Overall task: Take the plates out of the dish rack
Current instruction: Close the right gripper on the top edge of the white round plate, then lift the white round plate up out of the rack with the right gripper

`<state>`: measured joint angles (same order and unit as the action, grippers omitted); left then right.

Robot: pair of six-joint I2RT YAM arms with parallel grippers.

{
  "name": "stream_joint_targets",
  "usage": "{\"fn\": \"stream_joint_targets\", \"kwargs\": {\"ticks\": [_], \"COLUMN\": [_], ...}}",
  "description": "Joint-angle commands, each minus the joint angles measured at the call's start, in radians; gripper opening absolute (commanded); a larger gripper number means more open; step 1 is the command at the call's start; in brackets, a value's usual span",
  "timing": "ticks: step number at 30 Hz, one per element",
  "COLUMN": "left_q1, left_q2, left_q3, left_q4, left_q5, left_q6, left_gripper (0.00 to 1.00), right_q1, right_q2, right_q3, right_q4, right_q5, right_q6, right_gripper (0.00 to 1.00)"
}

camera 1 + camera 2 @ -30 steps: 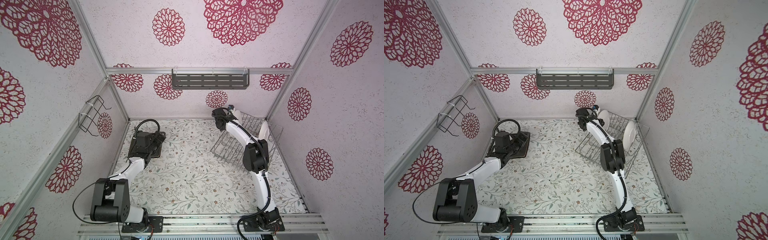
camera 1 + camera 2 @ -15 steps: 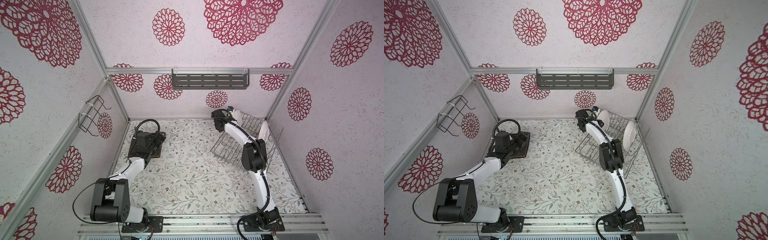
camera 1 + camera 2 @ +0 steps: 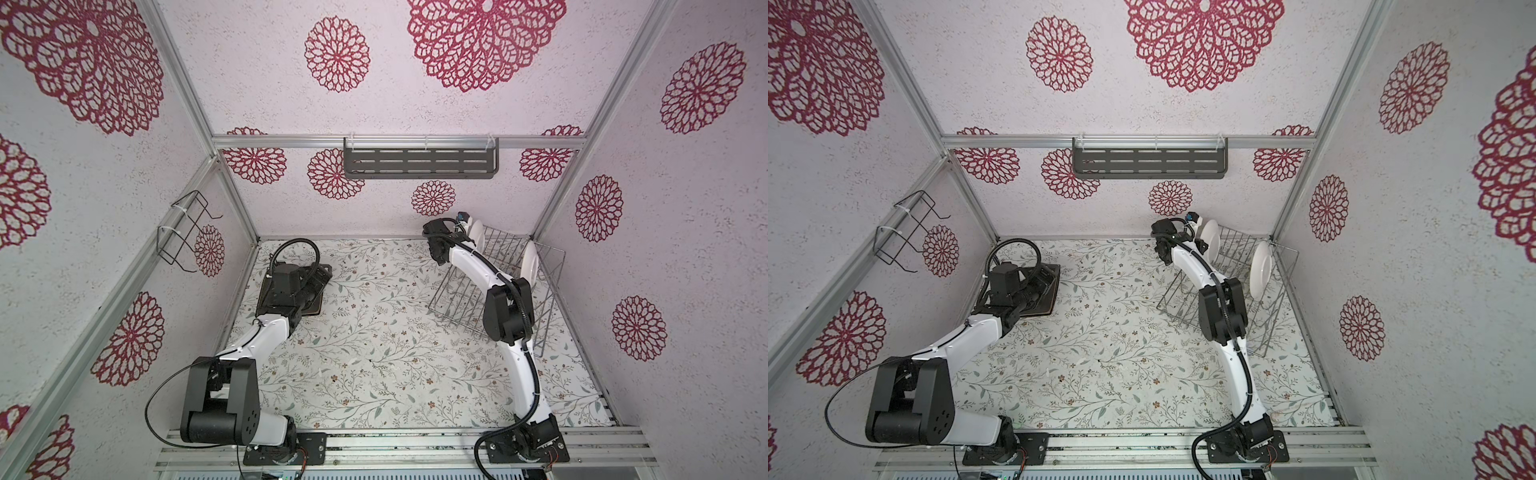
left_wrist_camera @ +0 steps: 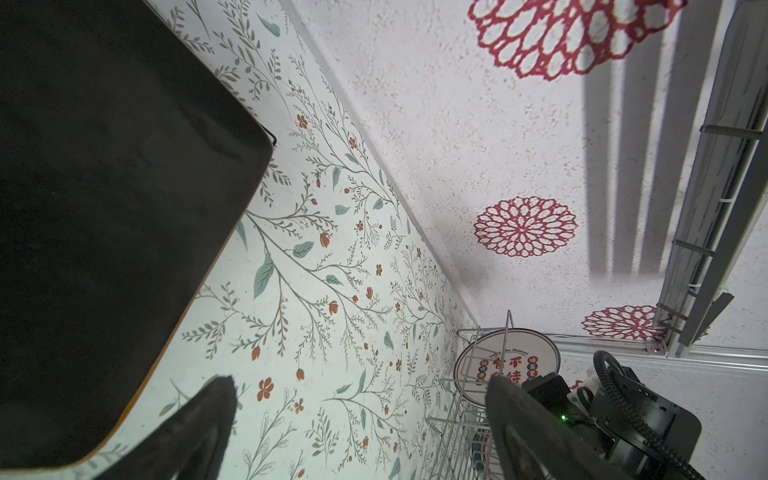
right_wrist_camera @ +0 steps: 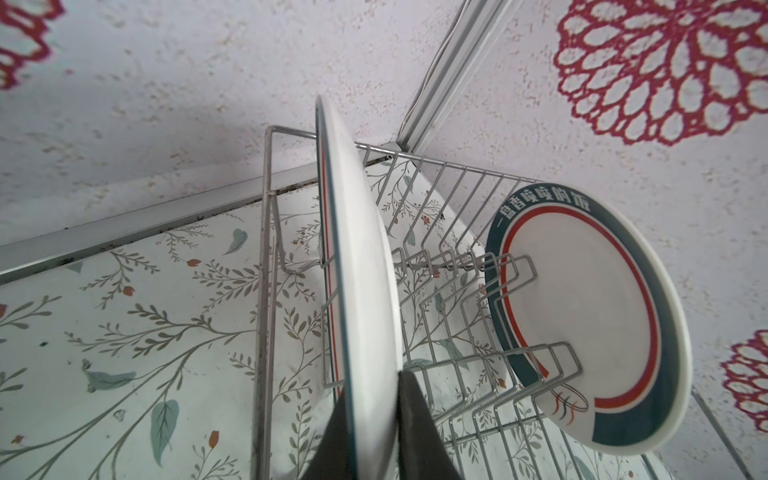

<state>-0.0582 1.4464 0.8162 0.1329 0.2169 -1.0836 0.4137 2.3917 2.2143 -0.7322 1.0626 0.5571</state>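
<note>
Right wrist view: pinching the round white plate with red Chinese characters [image 5: 357,257] near its rim with the right gripper [image 5: 374,390], dark fingers [image 5: 419,428] pressed against both faces. Seen edge-on here, standing upright among the prongs of the dish rack [image 5: 266,249], close to the rack's wire end wall. Further along the same rack, leaning in its own slot and well apart from the gripped one: the teal-rimmed plate [image 5: 590,316], face toward the camera, a red ring inside the teal band.

Same layout in both top views. Gripped plate [image 3: 477,235] at the rack's end nearest the back wall, teal-rimmed plate [image 3: 1261,270] further along, silver rack [image 3: 548,291] at the back right of the floral table [image 3: 374,353].

Left wrist view: left gripper [image 4: 359,382] spread wide, holding nothing, above the square dark-backed plate [image 4: 104,208]. Lying flat on the table, dark side up, a pale edge showing along one side. Across the table, red characters legible on the face of the racked plate [image 4: 507,361]. In a top view, left gripper [image 3: 320,276] well above that dark plate, near the left wall and well apart from the rack.
</note>
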Motion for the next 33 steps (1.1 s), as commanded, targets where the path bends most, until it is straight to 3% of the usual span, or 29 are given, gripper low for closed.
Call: {"fn": "stream_joint_targets", "kwargs": {"ticks": [1,3,11,27,33], "left_q1": [0.002,0.003,0.001,0.001,0.001], "left_q2": [-0.027,-0.027,-0.023,-0.032,-0.037], "left_q3": [0.016,0.016,0.015,0.010,0.011], "left_q4": [-0.009,-0.009,-0.009,-0.010,-0.010], "left_q5": [0.002,0.002,0.004,0.002,0.008], "left_q6": [0.022,0.021,0.019,0.021,0.019], "left_gripper": [0.98,0.98,0.97,0.97,0.97], "right_q1": [-0.007,-0.007,-0.002,0.027,0.038], "right_q2": [-0.017,-0.018,-0.025,-0.037,-0.043], "right_q3": [0.035,0.035,0.035,0.059,0.067], "right_q4": [0.005,0.007,0.007,-0.006,-0.003], "right_q5": [-0.012,-0.024,-0.060,0.076,0.118], "right_q6": [-0.012,-0.011,0.032,0.249,0.213], "right_gripper": [0.06,0.00,0.00,0.00,0.00]}}
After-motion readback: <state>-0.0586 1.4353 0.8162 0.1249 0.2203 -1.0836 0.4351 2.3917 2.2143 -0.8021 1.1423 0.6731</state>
